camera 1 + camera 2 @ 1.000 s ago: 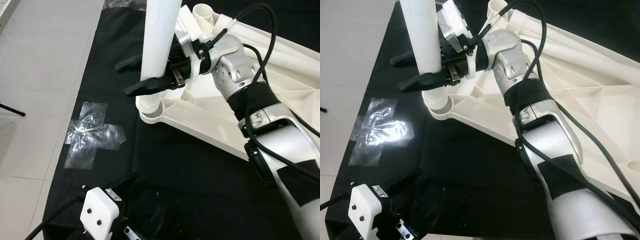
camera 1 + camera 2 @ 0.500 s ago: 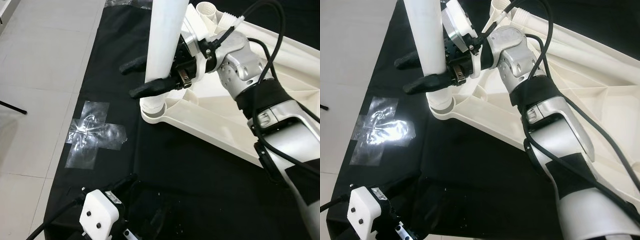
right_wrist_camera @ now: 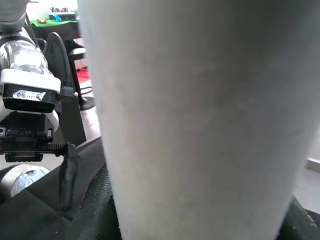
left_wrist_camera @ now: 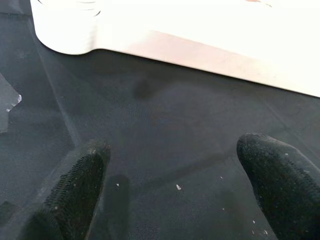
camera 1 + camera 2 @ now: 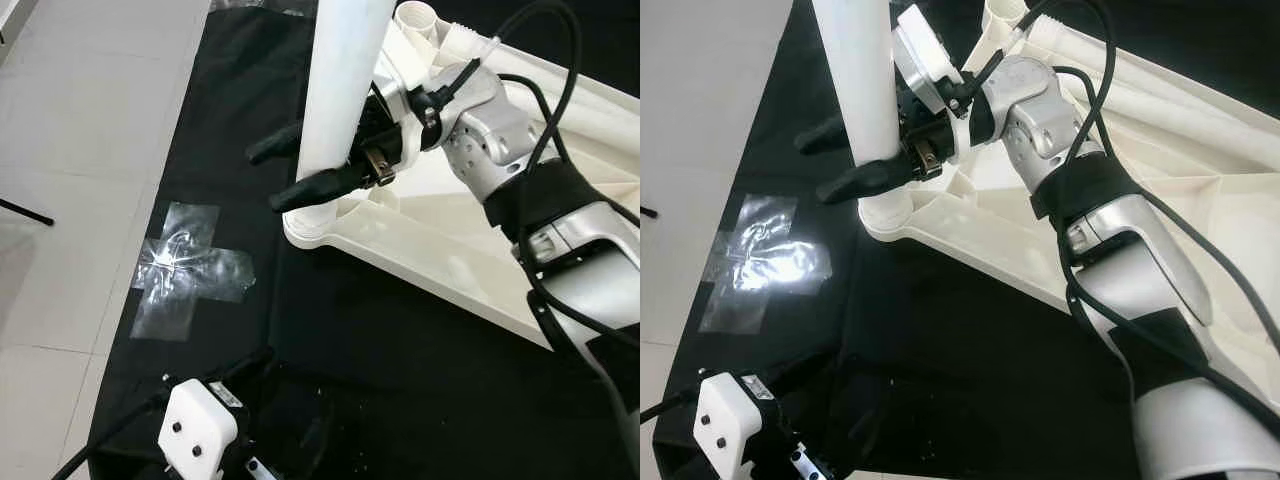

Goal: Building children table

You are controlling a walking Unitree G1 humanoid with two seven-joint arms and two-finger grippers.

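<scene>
Right gripper (image 5: pixel 300 170) is clamped on the white table leg (image 5: pixel 340 90), seated upright in the flipped tabletop's (image 5: pixel 440 240) corner socket, other legs look undone.

open black mat (image 5: pixel 400 370), table frame (image 5: pixel 450 250) behind

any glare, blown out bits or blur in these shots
Right eye view: the clear tape cross on the black mat throws strong glare. Left eye view: the white table leg held by the right gripper is nearly blown out, yet sharp. Right wrist view: that leg is so close that it looks soft. Left wrist view: the left gripper's fingertips are blurred, and the tabletop is overexposed.
</scene>
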